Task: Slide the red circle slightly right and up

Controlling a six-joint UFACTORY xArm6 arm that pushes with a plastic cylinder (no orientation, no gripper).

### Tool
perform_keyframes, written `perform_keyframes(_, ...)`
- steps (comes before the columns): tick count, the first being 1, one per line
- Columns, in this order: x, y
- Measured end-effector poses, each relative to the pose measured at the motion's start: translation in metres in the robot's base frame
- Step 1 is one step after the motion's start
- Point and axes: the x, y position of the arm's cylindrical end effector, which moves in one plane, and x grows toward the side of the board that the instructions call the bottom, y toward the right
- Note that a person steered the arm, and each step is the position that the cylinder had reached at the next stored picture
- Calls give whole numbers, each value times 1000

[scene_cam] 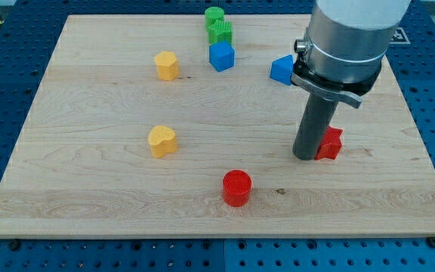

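Note:
The red circle (pixel 237 187) sits on the wooden board (pixel 89 196) near the view's bottom, a little right of centre. My tip (pixel 306 156) rests on the board to the right of and above the red circle, a clear gap away. It stands right against the left side of a red star-like block (pixel 330 143), partly hiding it.
A blue block (pixel 281 69) sits by the arm's body, partly hidden. A blue cube (pixel 221 56), a green star-like block (pixel 220 32) and a green cylinder (pixel 214 15) cluster at the top centre. Two yellow blocks lie at the left (pixel 167 66) (pixel 161 140).

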Motion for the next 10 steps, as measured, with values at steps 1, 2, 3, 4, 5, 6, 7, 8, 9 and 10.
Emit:
perform_keyframes(1, 27, -4)
perform_keyframes(2, 52, -16)
perform_keyframes(3, 70, -36)
perform_keyframes(4, 83, -62)
perform_keyframes(5, 101, -71)
perform_keyframes(6, 98, -108)
perform_keyframes(7, 92, -143)
perform_keyframes(8, 92, -142)
perform_keyframes(9, 80, -124)
perform_keyframes(10, 59, -105)
